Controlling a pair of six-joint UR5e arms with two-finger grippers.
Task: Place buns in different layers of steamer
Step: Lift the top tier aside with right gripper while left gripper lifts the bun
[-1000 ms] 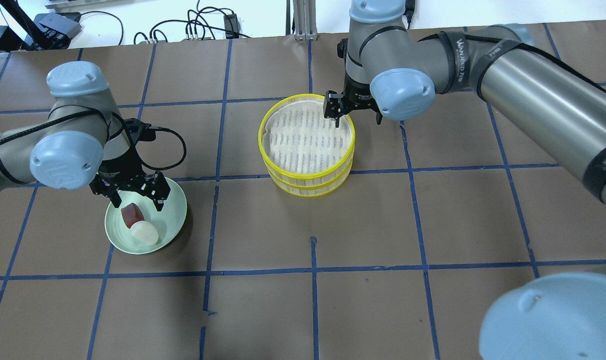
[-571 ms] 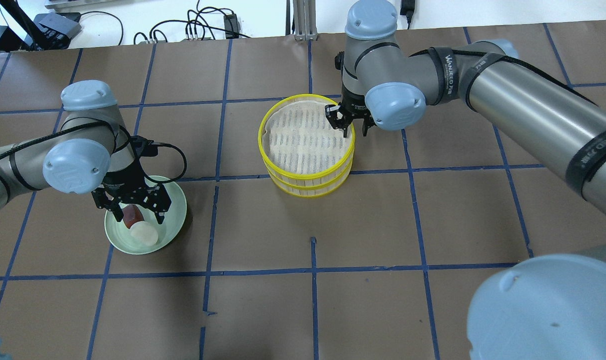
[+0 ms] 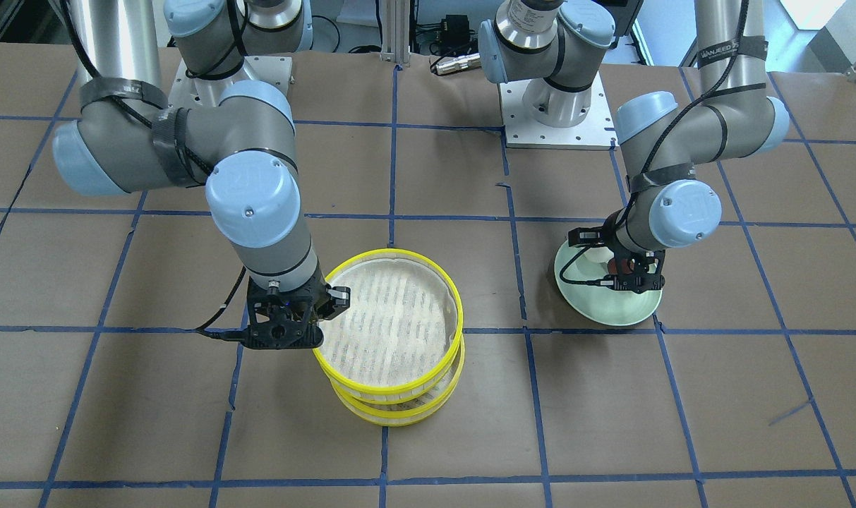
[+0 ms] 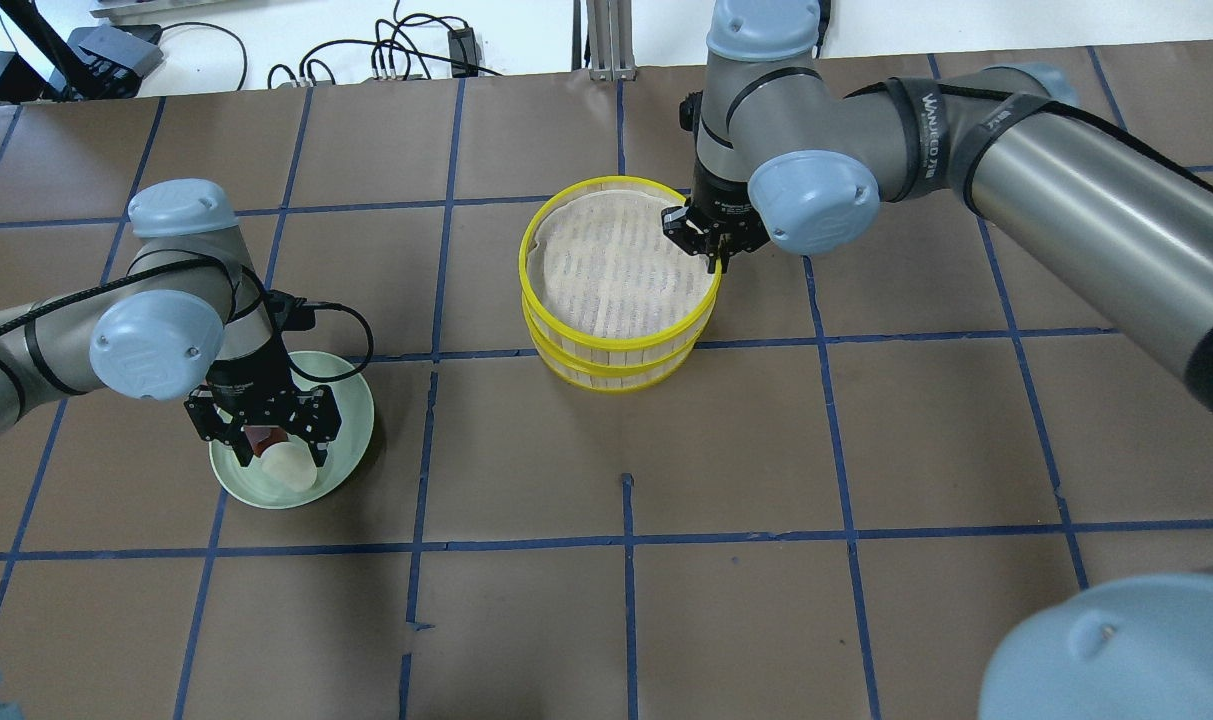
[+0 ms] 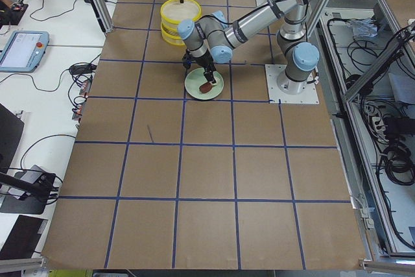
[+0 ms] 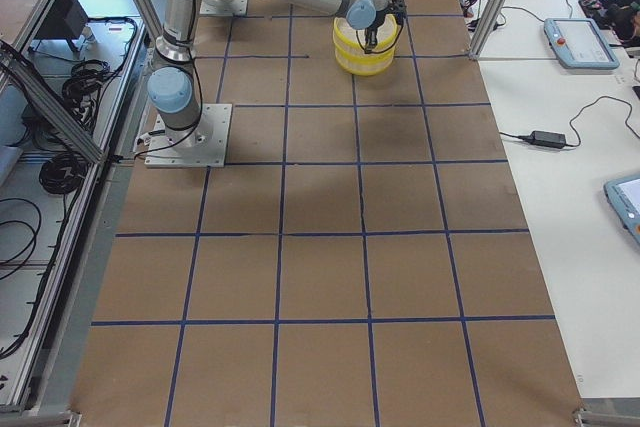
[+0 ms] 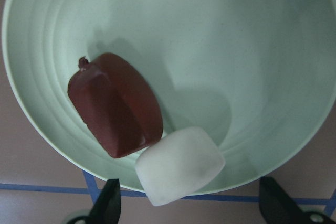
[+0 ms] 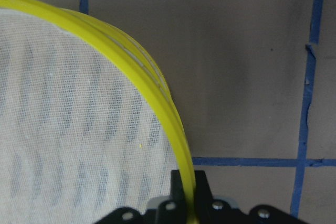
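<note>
Over plate [image 4: 354, 420], left gripper [image 4: 277, 452] gapes; right gripper [image 4: 714, 262] pinches top tray [image 4: 523, 262].

In the overhead view the base of the lower steamer layer [image 4: 611, 380] is covered by the upper steamer layer [image 4: 606, 270]; the reddish-brown bun [image 4: 262, 437] is half hidden under the left gripper [image 4: 278, 455]; in the left wrist view the plate [image 7: 226, 45] is cut off at the top edge, the fingertips [image 7: 107, 204] at the bottom; the right gripper [image 8: 184, 195] is cropped at the bottom of its wrist view.
</note>
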